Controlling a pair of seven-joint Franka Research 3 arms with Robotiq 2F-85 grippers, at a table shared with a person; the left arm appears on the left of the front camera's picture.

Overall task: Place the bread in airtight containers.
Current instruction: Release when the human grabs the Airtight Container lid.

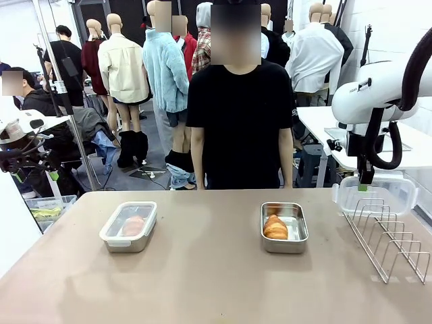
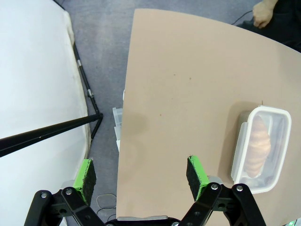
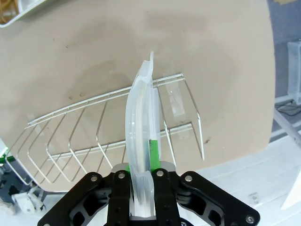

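Two steel containers are seen on the counter (image 1: 216,270). The left container (image 1: 128,227) is closed under a clear lid, with a roll (image 2: 258,146) visible through it. The right container (image 1: 284,227) stands uncovered, a croissant-shaped roll (image 1: 275,227) lying inside at its left side. The right claw (image 1: 365,183) is shut on a second clear lid (image 3: 139,136), held on edge above the wire rack (image 1: 388,239) at the counter's right end. The left claw (image 2: 143,175) is wide open and empty, hovering above the counter's left edge.
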